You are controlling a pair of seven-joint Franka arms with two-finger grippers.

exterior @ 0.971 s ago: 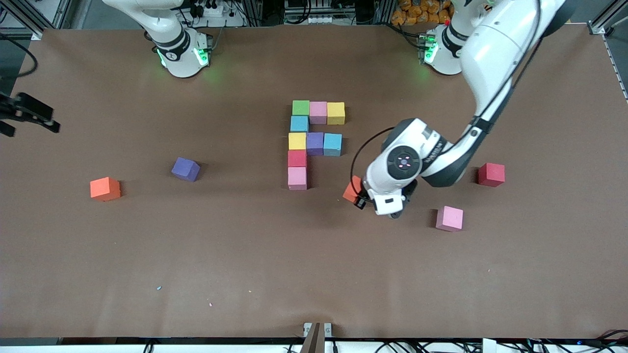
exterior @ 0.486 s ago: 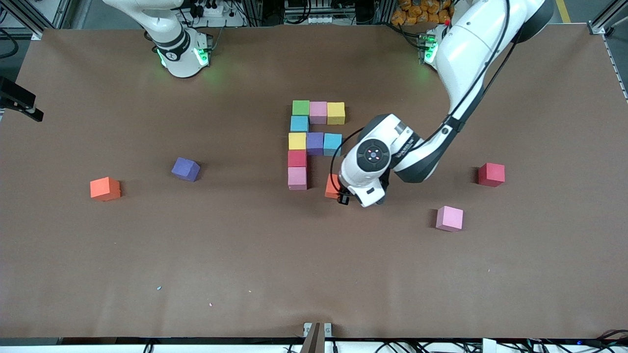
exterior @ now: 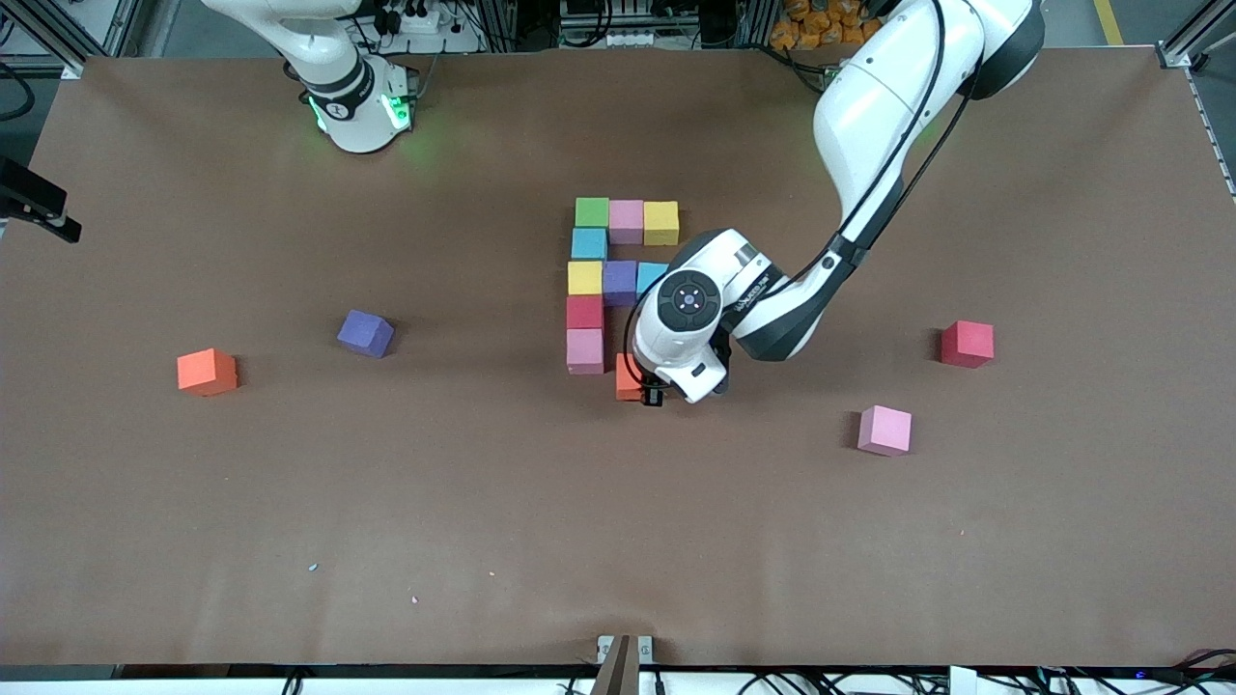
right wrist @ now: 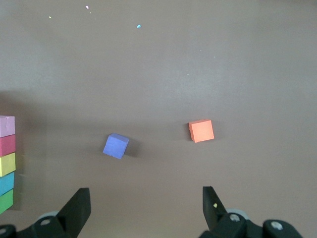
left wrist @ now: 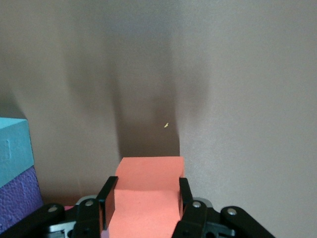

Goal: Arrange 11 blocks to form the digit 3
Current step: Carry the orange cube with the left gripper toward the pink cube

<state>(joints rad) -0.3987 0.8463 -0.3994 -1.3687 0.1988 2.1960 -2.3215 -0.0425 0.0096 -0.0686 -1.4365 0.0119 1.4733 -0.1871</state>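
My left gripper [exterior: 641, 388] is shut on an orange block [exterior: 628, 377], its fingers [left wrist: 110, 191] pressed on two sides of the orange block [left wrist: 148, 168]. It hangs low over the table, right beside the pink block [exterior: 584, 349] that ends the figure's column. The figure has a green [exterior: 591, 211], pink [exterior: 626, 221] and yellow [exterior: 661, 222] bar. A light blue block [exterior: 589, 243] follows, then a yellow [exterior: 585, 278], purple [exterior: 619, 282] and light blue [exterior: 649, 274] bar, then a red block [exterior: 584, 312]. My right gripper [right wrist: 144, 198] waits open at the right arm's end.
Loose blocks lie apart: an orange one [exterior: 207, 372] and a purple one [exterior: 365, 333] toward the right arm's end, a red one [exterior: 967, 344] and a pink one [exterior: 884, 430] toward the left arm's end. The right gripper's black tip [exterior: 39, 205] shows at the table's edge.
My left gripper has carried the orange block from the left arm's side toward the figure, ending beside the column's pink block. The right gripper drew back slightly toward the table's edge.
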